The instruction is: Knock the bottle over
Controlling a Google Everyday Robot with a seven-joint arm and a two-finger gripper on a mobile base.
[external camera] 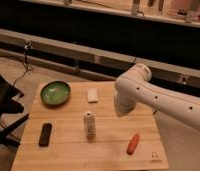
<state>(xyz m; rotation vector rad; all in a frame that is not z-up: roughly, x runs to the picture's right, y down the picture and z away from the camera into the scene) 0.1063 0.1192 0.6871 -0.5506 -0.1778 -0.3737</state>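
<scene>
The small white bottle (89, 125) with a narrower cap stands upright near the middle of the wooden table (68, 150). My white arm reaches in from the right. Its lower end with the gripper (122, 111) hangs over the table's right half, a short way to the right of the bottle and slightly behind it, not touching it. The arm's bulky link hides most of the gripper.
A green bowl (55, 93) sits at the back left. A flat white block (92, 95) lies behind the bottle. A black flat object (45, 134) lies front left and a red-orange object (133, 143) front right. A dark chair (3, 105) stands left of the table.
</scene>
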